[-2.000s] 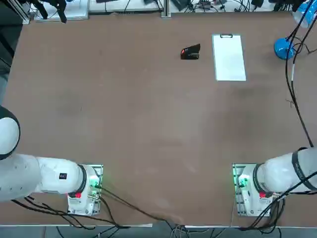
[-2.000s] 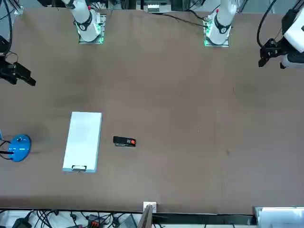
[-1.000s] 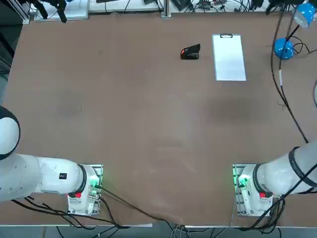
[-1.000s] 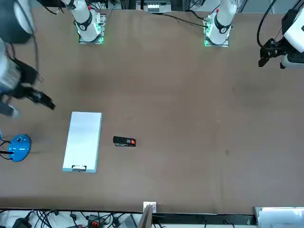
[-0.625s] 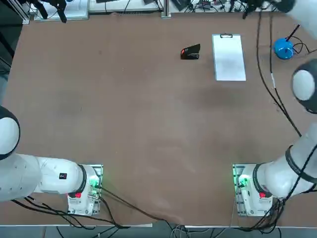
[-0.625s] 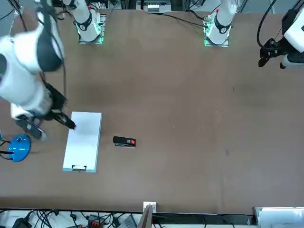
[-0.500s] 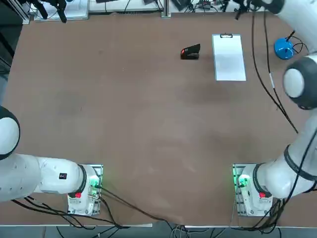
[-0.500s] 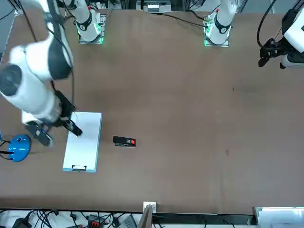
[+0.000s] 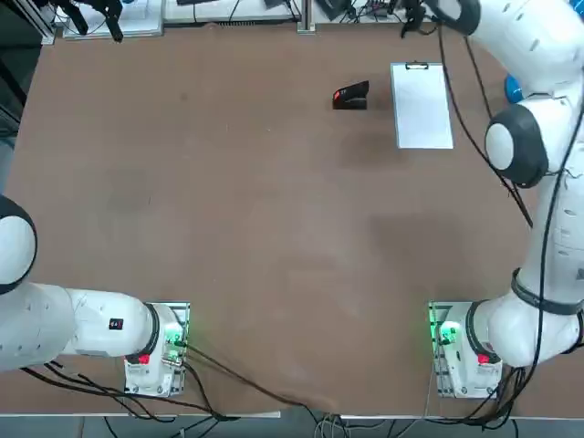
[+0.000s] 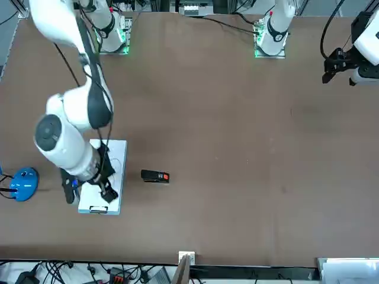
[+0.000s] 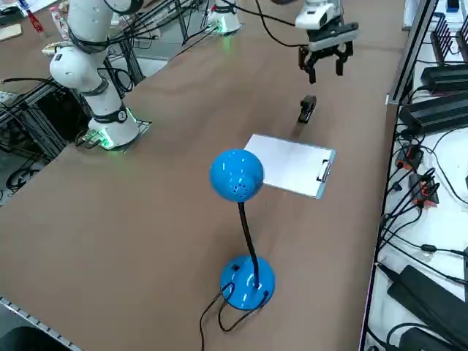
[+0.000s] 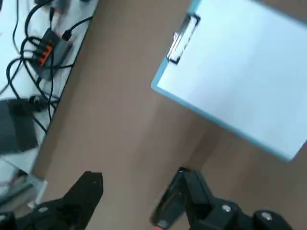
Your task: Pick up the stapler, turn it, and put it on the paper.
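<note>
The stapler (image 9: 351, 95) is small and black with a red mark, and it lies on the brown table just left of the paper (image 9: 422, 105). The paper is a white sheet with its dark clip at the far short edge. My right gripper (image 11: 325, 72) hangs open and empty in the air above the stapler (image 11: 307, 109), clear of it. In the right wrist view the fingers (image 12: 91, 188) stand wide apart, with the stapler (image 12: 165, 213) partly behind one of them and the paper (image 12: 240, 81) beyond. In the front view the arm covers part of the paper (image 10: 118, 171), beside the stapler (image 10: 155, 176).
A blue desk lamp (image 11: 238, 175) stands on its round base (image 11: 247, 281) to the right of the paper, its cable trailing off. Cables and power strips (image 11: 420, 183) run along the table's far edge, close behind the gripper.
The right arm has swung in from the table's right side, past the lamp and over the paper, to above the stapler. Its gripper stayed open. Stapler and paper have not moved.
</note>
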`<action>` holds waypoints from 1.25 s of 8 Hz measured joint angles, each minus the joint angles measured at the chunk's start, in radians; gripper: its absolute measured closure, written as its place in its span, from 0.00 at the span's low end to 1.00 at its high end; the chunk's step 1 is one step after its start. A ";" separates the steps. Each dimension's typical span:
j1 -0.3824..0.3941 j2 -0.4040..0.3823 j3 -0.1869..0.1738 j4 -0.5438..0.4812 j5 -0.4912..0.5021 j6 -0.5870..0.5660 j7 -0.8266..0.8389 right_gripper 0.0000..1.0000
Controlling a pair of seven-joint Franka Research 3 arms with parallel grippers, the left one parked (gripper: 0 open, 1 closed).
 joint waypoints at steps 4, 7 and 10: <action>0.054 0.066 0.009 0.003 0.013 0.039 0.409 0.00; 0.101 0.125 0.013 0.003 0.017 0.039 0.608 0.00; 0.134 0.158 0.013 0.003 0.018 0.040 0.635 0.00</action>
